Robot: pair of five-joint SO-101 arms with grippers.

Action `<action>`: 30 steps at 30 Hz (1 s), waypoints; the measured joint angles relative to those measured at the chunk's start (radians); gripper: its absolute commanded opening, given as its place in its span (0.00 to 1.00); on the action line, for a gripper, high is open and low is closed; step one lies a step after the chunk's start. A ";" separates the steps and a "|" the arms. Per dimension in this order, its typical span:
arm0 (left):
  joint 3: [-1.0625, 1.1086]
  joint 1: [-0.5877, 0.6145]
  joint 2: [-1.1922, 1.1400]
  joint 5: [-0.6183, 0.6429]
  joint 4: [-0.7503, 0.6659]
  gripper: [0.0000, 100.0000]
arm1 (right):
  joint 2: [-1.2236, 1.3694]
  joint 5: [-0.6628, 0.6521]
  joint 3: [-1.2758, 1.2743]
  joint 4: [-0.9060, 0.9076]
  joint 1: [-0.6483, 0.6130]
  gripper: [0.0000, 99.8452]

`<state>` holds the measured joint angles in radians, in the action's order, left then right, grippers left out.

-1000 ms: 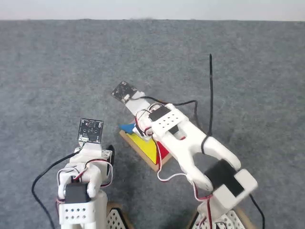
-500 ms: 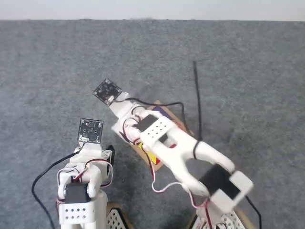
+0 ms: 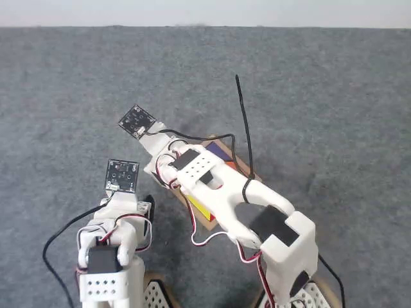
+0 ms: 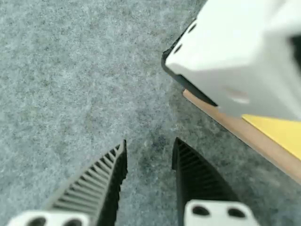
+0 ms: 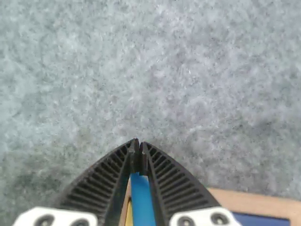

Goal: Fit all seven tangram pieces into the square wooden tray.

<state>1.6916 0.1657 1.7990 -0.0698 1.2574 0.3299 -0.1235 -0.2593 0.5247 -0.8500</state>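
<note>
Tangram pieces are no business of the nearest arm. The left claw (image 4: 149, 143) hangs with its jaws apart over the grey bench (image 3: 321, 96), just beside a corner of the wooden tray (image 4: 221, 122), exactly as it did a second ago.

A yellow piece (image 4: 277, 134) lies in the near part of the tray. A dark blue piece (image 3: 218, 152) sits toward the far side.

The change is all in the right arm. Over the last second it has swung leftward across the tray, and in the high view its body now covers most of the tray. The right claw (image 5: 136, 143) is clamped on a thin blue piece (image 5: 141, 197). Its tips now reach past the tray's rim, with bare bench ahead of them.

My reading is that the blue piece has been carried to the tray's edge, or just beyond it, rather than seated. It probably needs turning or bringing back over the open space before release.
</note>
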 measured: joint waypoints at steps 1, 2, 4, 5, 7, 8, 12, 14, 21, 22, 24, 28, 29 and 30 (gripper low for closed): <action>0.000 0.000 0.000 0.000 0.000 0.15 | 0.000 0.000 0.000 0.015 0.000 0.01; 0.000 0.000 0.000 0.000 0.000 0.15 | 0.000 0.000 0.000 0.029 0.000 0.01; 0.000 0.000 0.000 0.000 0.000 0.15 | 0.000 0.000 0.000 0.052 0.000 0.01; 0.000 0.000 0.000 0.000 0.000 0.15 | 0.000 0.000 0.000 0.063 0.000 0.01; 0.000 0.000 0.000 0.000 0.000 0.15 | 0.000 0.000 0.000 0.081 0.000 0.01; 0.000 0.000 0.000 0.000 0.000 0.15 | 0.000 0.000 0.000 0.087 0.000 0.01; 0.000 0.000 0.000 0.000 0.000 0.15 | 0.000 0.000 0.000 0.103 0.000 0.01; 0.000 0.000 0.000 0.000 0.000 0.15 | 0.000 0.000 0.003 0.103 0.000 0.01; 0.000 0.000 0.000 0.000 0.000 0.15 | 0.000 0.000 0.003 0.107 0.021 0.01; 0.000 0.000 0.000 0.000 0.000 0.15 | 0.000 0.000 0.003 0.114 0.031 0.01; 0.000 0.000 0.000 0.000 0.000 0.15 | 0.000 0.000 0.011 0.138 0.044 0.01; 0.000 0.000 0.000 0.000 0.000 0.15 | -0.002 0.002 0.015 0.167 0.055 0.01; 0.000 0.000 0.000 0.000 0.000 0.15 | -0.002 0.002 0.015 0.169 0.055 0.01; 0.000 0.000 0.000 0.000 0.000 0.15 | -0.002 0.002 0.015 0.169 0.055 0.01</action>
<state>1.6916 0.1657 1.7990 -0.0698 1.2574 0.3284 -0.1220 -0.2440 0.6935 -0.7948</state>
